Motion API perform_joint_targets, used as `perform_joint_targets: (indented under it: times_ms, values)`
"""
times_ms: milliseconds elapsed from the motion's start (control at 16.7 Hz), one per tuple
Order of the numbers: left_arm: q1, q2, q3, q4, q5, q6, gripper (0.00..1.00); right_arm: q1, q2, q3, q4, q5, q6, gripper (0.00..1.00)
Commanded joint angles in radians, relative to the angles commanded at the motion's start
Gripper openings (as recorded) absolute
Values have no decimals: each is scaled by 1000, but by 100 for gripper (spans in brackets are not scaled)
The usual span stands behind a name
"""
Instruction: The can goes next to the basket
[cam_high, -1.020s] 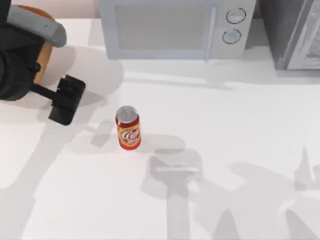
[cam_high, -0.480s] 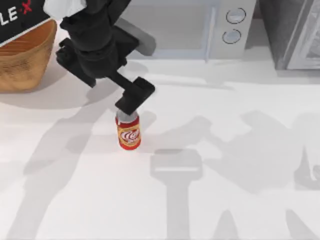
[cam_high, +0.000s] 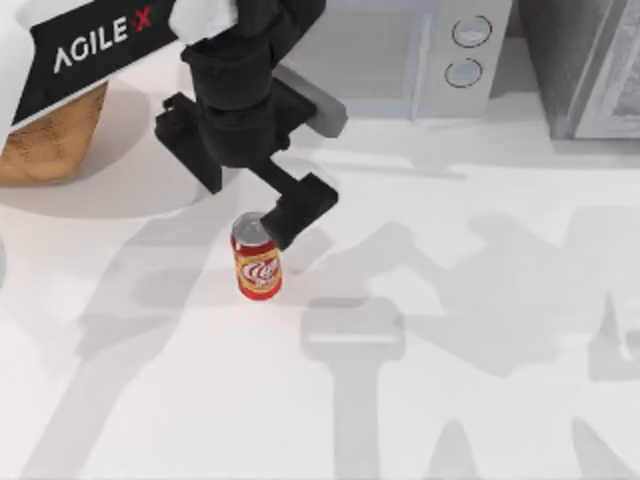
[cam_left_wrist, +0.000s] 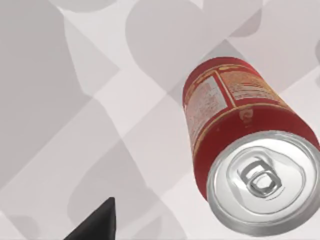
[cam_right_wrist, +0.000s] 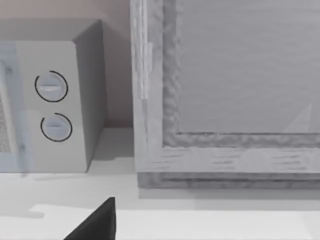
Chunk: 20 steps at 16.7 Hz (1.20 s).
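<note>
The can (cam_high: 257, 259) stands upright on the white table, left of centre, red and orange-yellow with a silver top. My left gripper (cam_high: 293, 212) hangs just above and to the right of the can's top, open, with nothing held. In the left wrist view the can (cam_left_wrist: 239, 125) lies close below, apart from one dark fingertip (cam_left_wrist: 101, 223). The tan woven basket (cam_high: 48, 140) sits at the far left, partly hidden under my left arm. My right arm is parked at the right, its wrist view facing the back of the table.
A white microwave (cam_high: 400, 60) stands along the back edge, with a grey cabinet (cam_high: 590, 70) at the back right. The right wrist view shows the microwave (cam_right_wrist: 55, 105) and the cabinet (cam_right_wrist: 225, 90). Open table surface lies between the can and the basket.
My left arm has swung from the far left across to the can, and over the last half second its gripper has shifted slightly right. The can has not moved.
</note>
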Motion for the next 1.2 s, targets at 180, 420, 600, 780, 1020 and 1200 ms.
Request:
perform_joint_targets:
  times_ms: [180, 420, 600, 780, 1020, 1200]
  values:
    - [5, -2, -3, 2, 0, -1, 100, 0, 0, 0, 0, 0, 0, 100]
    - [2, 10, -71, 76, 0, 2, 100, 0, 0, 0, 0, 0, 0, 100]
    - [2, 22, -161, 191, 0, 2, 100, 0, 0, 0, 0, 0, 0, 100]
    - [2, 32, -189, 221, 0, 2, 100, 0, 0, 0, 0, 0, 0, 100]
    - [2, 32, -189, 221, 0, 2, 85, 0, 0, 0, 0, 0, 0, 100]
    - [2, 32, -189, 221, 0, 2, 62, 0, 0, 0, 0, 0, 0, 100]
